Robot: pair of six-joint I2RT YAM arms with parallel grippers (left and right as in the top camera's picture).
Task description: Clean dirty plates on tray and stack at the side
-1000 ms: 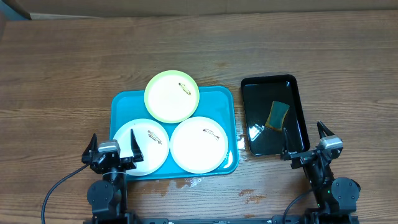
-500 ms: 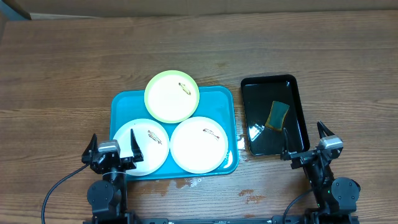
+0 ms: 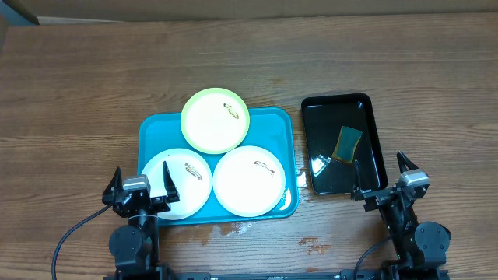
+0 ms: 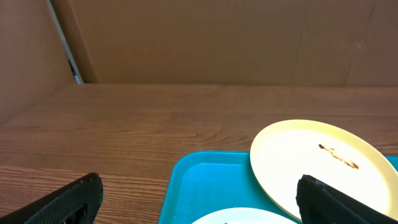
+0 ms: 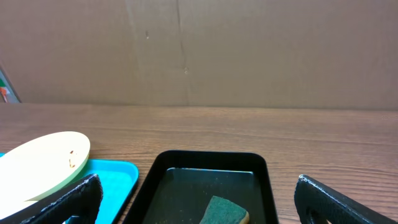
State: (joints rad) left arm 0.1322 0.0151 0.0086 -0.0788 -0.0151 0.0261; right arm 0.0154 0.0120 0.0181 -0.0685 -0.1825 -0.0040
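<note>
**Both grippers spread and empty: you go for the sponge first.**

Your right gripper [image 3: 380, 175] sits with its 2 fingers wide apart at the near end of the narrow glossy black plastic tray [image 3: 336, 99]. The likely first move is to reach forward and pinch the green-and-yellow rectangular sponge [image 3: 347, 143] across its narrower width. Your left gripper [image 3: 141, 181], equally wide apart, sits at the near edge of the near-left small round white plastic plate [image 3: 177, 183], so use it to steady that plate. All 3 smeared plates lie on the large turquoise rectangular plastic tray [image 3: 156, 132], with the pale yellow-green plate [image 3: 215, 120] overhanging its far rim.
</note>
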